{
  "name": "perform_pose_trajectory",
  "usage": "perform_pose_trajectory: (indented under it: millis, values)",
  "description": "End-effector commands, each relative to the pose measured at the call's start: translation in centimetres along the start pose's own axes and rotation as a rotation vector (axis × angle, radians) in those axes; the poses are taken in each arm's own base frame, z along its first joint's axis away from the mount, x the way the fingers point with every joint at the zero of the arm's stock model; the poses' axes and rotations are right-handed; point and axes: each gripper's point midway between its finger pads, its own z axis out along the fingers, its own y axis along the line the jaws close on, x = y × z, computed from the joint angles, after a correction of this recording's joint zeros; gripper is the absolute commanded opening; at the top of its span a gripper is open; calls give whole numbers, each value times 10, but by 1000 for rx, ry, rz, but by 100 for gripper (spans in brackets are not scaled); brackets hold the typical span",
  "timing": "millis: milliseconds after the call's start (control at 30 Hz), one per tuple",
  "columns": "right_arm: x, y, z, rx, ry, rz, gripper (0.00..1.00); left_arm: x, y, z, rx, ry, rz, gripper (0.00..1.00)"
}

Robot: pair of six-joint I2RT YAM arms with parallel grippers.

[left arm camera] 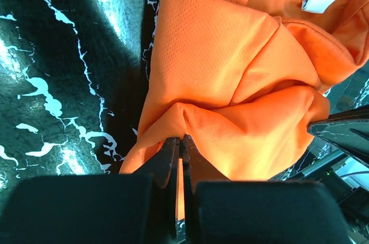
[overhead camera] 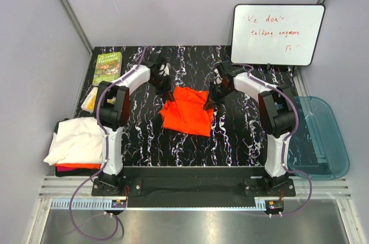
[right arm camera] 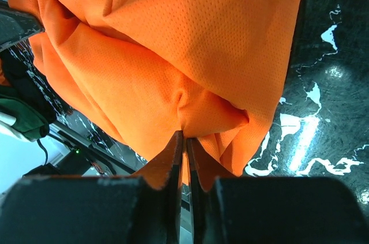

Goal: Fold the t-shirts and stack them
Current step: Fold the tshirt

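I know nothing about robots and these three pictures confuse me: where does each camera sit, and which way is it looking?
Top external: above and behind, looking down on the table; left arm and right arm show whole.
Left wrist: on the left arm, looking along the left fingers, shut on the orange t-shirt.
Right wrist: likewise, right fingers pinching the same cloth.
Shared: all see the orange t-shirt.

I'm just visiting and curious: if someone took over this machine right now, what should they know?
Left gripper: shut on the orange t-shirt, at its left edge.
Right gripper: shut on its right edge.
The shirt lies bunched in the middle of the table, not yet neatly folded.
A white t-shirt lies on a red-orange one at the near left corner.
Left: finish the fold, add it to that pile.
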Motion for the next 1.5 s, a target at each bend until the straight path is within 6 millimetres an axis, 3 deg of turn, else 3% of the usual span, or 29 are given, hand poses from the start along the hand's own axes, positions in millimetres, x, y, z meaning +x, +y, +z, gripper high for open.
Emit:
perform_pose_trajectory:
  millis: [0, 333, 500, 733, 967, 1300, 1467]
  values:
    - [-3, 22, -24, -38, -67, -53, 11, -11, -28, -34, 67, -79, 64, 0]
    - [3, 38, -66, -60, -151, -95, 11, 3, -50, -81, 118, -132, 119, 0]
    - [6, 38, -78, -45, -187, -104, 10, -2, -57, -95, 123, -174, 151, 0]
    - [-5, 30, -88, 29, -270, -93, 10, -23, -69, -95, 154, -197, 170, 0]
    - [-27, 42, -106, 39, -360, -117, 8, -41, -81, -100, 178, -234, 185, 0]
    - [-52, 46, -126, 77, -499, -122, 8, -51, -89, -98, 211, -249, 199, 0]
    - [-52, 51, -130, 58, -500, -137, 7, -49, -94, -104, 229, -254, 210, 0]
